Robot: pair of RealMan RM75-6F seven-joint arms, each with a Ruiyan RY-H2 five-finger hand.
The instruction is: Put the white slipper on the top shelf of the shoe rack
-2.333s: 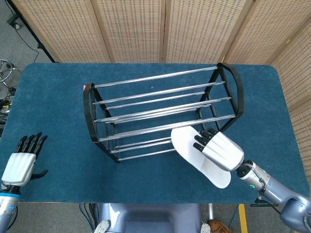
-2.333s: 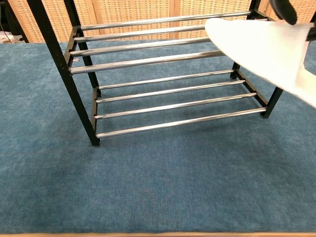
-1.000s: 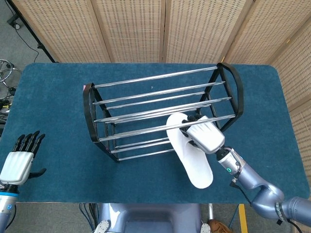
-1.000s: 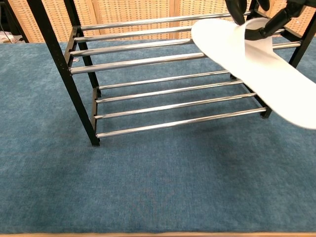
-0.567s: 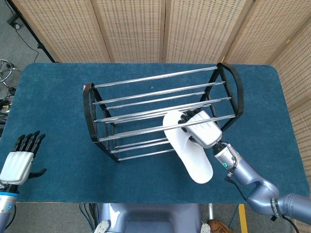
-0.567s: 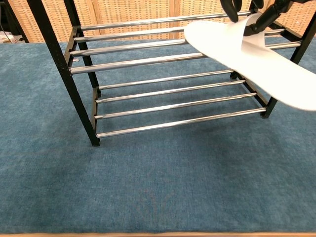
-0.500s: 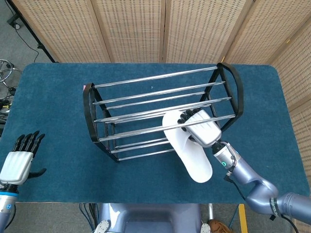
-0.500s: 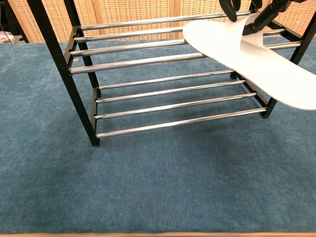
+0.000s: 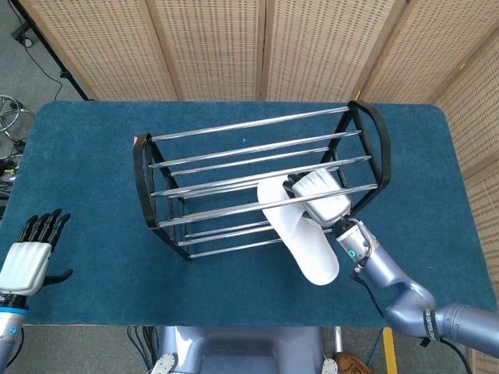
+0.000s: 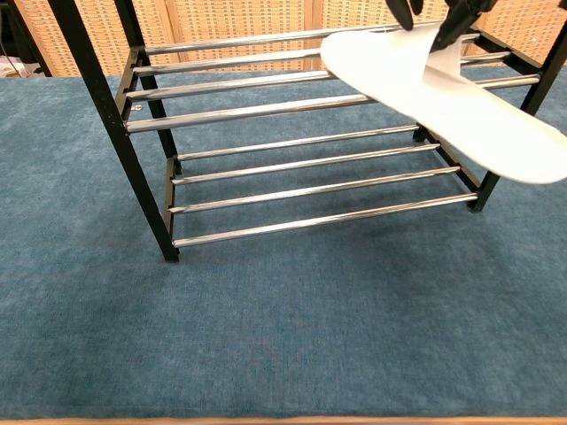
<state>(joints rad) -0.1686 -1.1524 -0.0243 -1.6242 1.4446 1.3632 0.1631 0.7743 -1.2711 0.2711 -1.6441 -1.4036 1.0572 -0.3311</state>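
The white slipper [image 9: 300,234] [image 10: 443,102] is held by my right hand [image 9: 318,195], whose dark fingers [image 10: 461,16] grip its strap. Its toe end lies over the front bars of the shoe rack's [image 9: 257,183] middle shelf [image 10: 248,111], while its heel hangs out past the front of the rack, tilted downward. The rack has black end frames and chrome bars on three levels. My left hand [image 9: 30,257] hovers off the table's near left corner, fingers spread, holding nothing.
The rack stands on a blue carpeted table [image 9: 86,171]. Woven folding screens [image 9: 257,47] close off the far side. Bare carpet [image 10: 283,328] lies in front of the rack.
My right hand has carried the slipper leftward, from beside the rack's front right corner to over the middle shelf's front bars. The left hand has hardly moved.
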